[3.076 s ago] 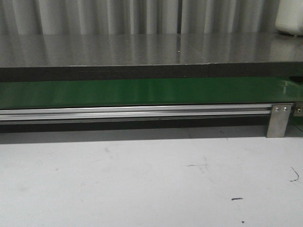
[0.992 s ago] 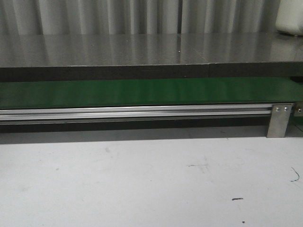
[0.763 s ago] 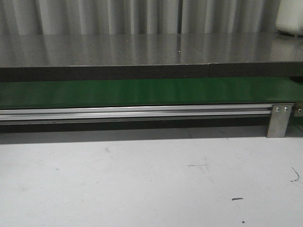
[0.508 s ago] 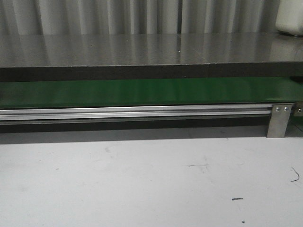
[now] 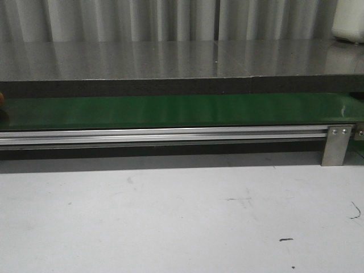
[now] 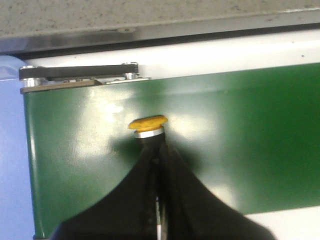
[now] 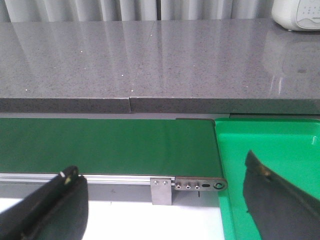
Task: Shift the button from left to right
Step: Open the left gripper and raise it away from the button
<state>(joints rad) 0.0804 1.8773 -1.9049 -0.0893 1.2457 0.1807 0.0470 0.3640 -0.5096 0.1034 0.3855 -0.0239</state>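
The button shows in the left wrist view by its round orange cap [image 6: 148, 123] and silver ring. Its black body is hidden between my fingers. My left gripper [image 6: 159, 147] is shut on it, just above the green belt [image 6: 240, 140] near the belt's left end. In the front view only a sliver of orange [image 5: 1, 99] shows at the left edge, over the belt [image 5: 182, 111]. My right gripper [image 7: 160, 167] is open and empty. It is in front of the belt's right end [image 7: 110, 145], with one finger [image 7: 272, 195] over the green tray.
A grey stone counter [image 5: 170, 60] runs behind the belt, with a white appliance [image 5: 348, 20] at its far right. An aluminium rail [image 5: 165, 135] and a steel bracket [image 5: 335, 145] edge the belt. A green tray [image 7: 270, 140] adjoins the belt's right end. White tabletop [image 5: 182, 216] lies in front.
A sliver of the orange cap has come into the front view at the left edge of the belt. Nothing else has moved.
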